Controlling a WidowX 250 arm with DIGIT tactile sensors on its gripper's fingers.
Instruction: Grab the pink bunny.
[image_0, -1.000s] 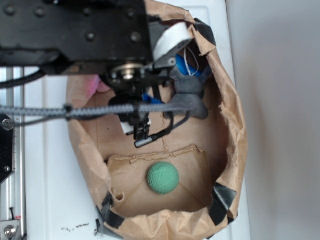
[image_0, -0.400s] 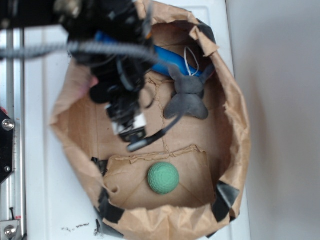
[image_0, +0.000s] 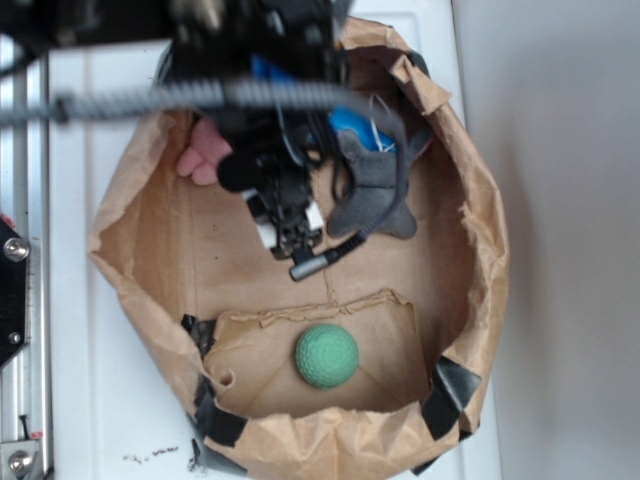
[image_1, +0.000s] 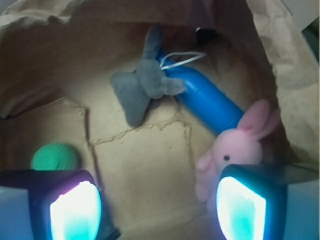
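The pink bunny (image_1: 235, 150) lies on the paper bag's floor by the right finger in the wrist view, ears pointing right, partly behind that finger. In the exterior view only its pink limbs (image_0: 203, 158) show left of the arm. My gripper (image_1: 157, 210) is open and empty, its two glowing pads wide apart, with bare bag floor between them. In the exterior view the gripper (image_0: 290, 225) hangs inside the bag, right of the bunny.
A grey plush animal (image_1: 142, 85) (image_0: 375, 195) lies against a blue tube (image_1: 207, 100) at the bag's back. A green ball (image_0: 326, 355) (image_1: 54, 156) sits on the cardboard flap near the front. The brown bag's walls (image_0: 480, 260) ring everything.
The arm has swung right and slightly toward the bag's back since the earlier frames. The bag's left wall has spread outward. The toys have not moved.
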